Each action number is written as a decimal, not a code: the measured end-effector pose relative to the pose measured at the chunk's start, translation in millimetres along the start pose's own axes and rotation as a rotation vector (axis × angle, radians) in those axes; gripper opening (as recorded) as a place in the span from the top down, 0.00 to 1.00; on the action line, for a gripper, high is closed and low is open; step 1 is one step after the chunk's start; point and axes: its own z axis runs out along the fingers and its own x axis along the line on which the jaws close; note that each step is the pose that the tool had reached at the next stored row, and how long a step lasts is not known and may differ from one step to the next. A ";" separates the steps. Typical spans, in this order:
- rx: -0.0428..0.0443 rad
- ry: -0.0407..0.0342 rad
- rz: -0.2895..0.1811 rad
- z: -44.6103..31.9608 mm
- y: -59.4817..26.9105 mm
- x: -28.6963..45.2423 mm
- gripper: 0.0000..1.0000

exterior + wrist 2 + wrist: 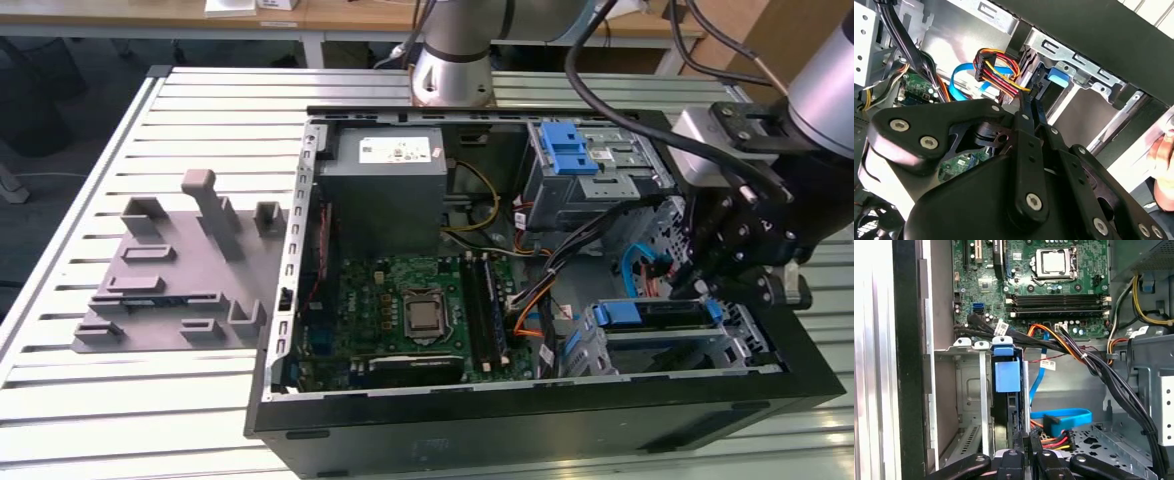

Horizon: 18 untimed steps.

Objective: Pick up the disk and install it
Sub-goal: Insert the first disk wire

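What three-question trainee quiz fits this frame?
1. True or false: the disk lies on the table, outside the computer case.
2. The gripper is nearest to: A) the power supply, B) the disk in the drive cage, C) the processor socket.
3. Fill in: the grey fixture lies on the table to the exterior view's ____ of the case.

Key: 1 false, the disk sits in the drive cage inside the case; 2 B; 3 left.
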 end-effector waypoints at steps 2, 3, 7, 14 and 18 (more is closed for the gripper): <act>-0.0002 -0.0001 -0.004 0.0 0.0 1.1 0.84; -0.0002 0.0000 -0.008 0.0 0.0 1.6 0.84; -0.0006 -0.0002 -0.020 0.6 0.0 2.4 0.84; -0.0010 -0.0002 -0.035 1.9 -0.1 4.8 0.84; -0.0012 0.0000 -0.041 2.9 -0.1 5.2 0.84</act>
